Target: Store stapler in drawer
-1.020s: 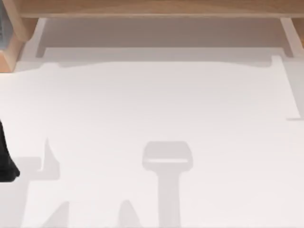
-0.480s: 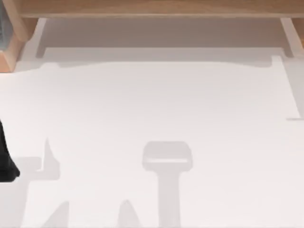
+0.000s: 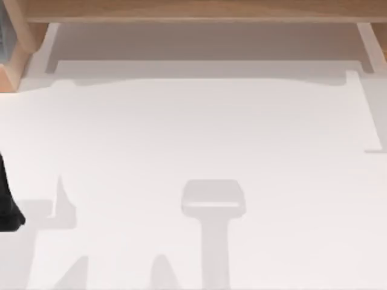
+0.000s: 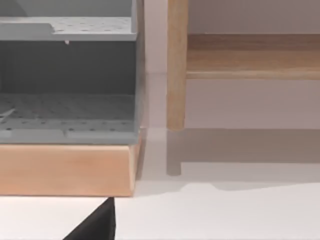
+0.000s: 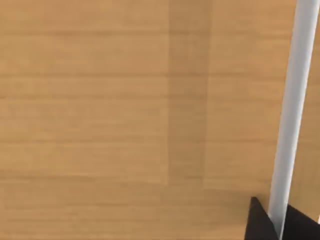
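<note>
The stapler is out of view. The drawer's wooden front (image 5: pixel 125 115) is very close in the right wrist view. A white handle bar (image 5: pixel 292 100) runs across that front. My right gripper (image 5: pixel 279 225) is shut on the bar, with a black fingertip (image 5: pixel 257 222) against each side of it. My left arm (image 3: pixel 8 205) stays parked at the table's left edge. A black part of my left gripper (image 4: pixel 95 227) shows low in the left wrist view, above the white tabletop.
A wooden desk frame (image 3: pixel 193 11) spans the far side of the white table (image 3: pixel 193 133). At the far left a grey perforated organizer (image 4: pixel 67 90) sits on a wooden base (image 4: pixel 65 170), beside a wooden post (image 4: pixel 176 65).
</note>
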